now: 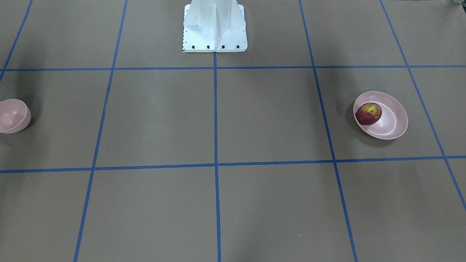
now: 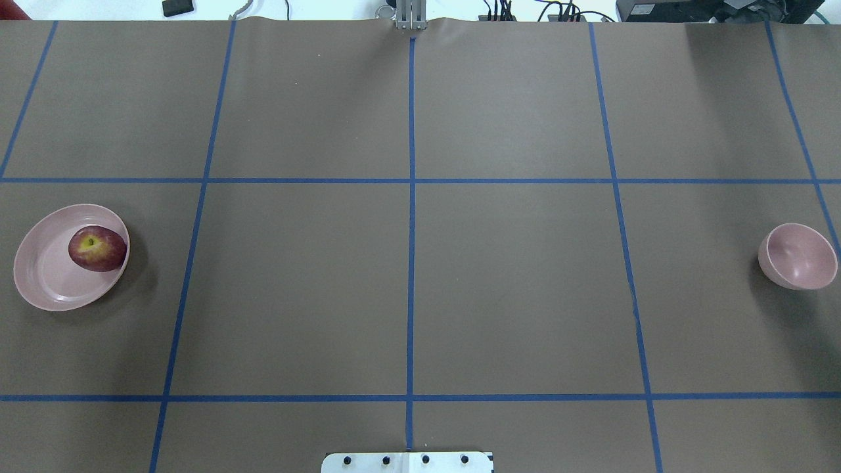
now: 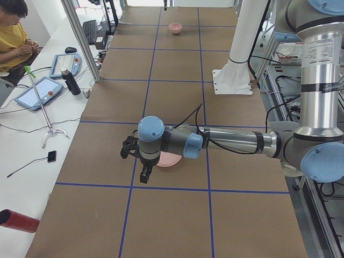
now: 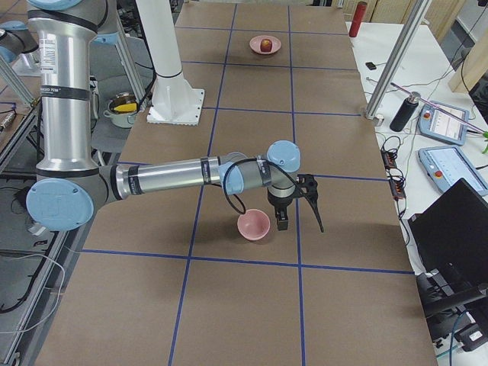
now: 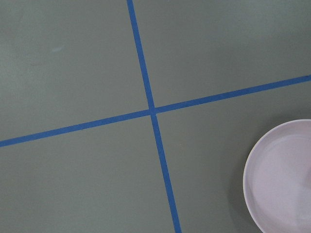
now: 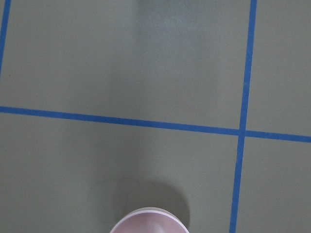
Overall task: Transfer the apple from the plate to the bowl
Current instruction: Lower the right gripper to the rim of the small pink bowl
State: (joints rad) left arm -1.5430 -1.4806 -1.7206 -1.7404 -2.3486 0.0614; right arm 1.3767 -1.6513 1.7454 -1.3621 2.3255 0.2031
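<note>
The dark red apple lies on the pale pink plate, against its rim on the robot's left side of the table. The small deep pink bowl stands empty at the far opposite end. The left gripper shows only in the exterior left view, hovering over the plate and hiding the apple there. The right gripper shows small at the far end of the exterior left view, and in the exterior right view, above and beside the bowl. I cannot tell whether either is open or shut.
The robot's white pedestal stands at the table's middle, robot side. Blue tape lines grid the brown table. An operator, tablets and a black bottle are on a side bench. A laptop sits beyond the table near the bowl.
</note>
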